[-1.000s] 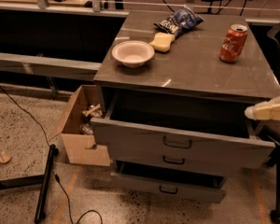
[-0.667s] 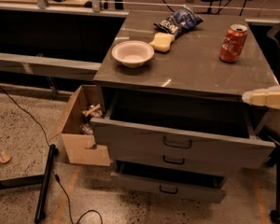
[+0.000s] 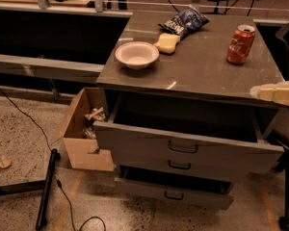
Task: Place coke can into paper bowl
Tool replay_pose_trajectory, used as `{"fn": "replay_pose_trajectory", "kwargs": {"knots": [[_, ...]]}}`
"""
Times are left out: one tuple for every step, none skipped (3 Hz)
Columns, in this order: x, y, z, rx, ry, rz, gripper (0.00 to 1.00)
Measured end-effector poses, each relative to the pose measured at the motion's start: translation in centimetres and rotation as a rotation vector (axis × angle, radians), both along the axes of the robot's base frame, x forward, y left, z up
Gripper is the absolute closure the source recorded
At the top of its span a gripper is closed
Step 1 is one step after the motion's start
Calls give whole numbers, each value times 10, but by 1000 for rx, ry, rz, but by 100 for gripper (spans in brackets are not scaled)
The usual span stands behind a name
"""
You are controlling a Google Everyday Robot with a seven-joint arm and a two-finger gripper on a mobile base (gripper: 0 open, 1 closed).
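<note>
My pale cream end effector (image 3: 266, 92) sits at the right edge of view, just off the front right corner of the grey worktop (image 3: 197, 73) — released or clenched, I cannot tell. The small red cylindrical coke can (image 3: 241, 44) stands upright toward the worktop's right rear, well apart from the shallow off-white paper bowl (image 3: 137, 57) on the left. My worry is that, approaching from this low side, I clip the worktop edge or the pulled-out grey top drawer (image 3: 183, 143), or tip the can.
</note>
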State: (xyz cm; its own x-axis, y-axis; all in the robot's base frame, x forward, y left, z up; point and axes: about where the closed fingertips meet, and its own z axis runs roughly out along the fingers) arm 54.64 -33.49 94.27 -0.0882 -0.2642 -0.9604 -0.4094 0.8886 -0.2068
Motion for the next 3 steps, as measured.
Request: {"fn": "replay_pose_trajectory", "kwargs": {"knots": [[13,1,-5,39,-22,-30,0],[58,0,-7,101,-118,-70,0],[97,-3,-13,108,-161,-114,0]]}}
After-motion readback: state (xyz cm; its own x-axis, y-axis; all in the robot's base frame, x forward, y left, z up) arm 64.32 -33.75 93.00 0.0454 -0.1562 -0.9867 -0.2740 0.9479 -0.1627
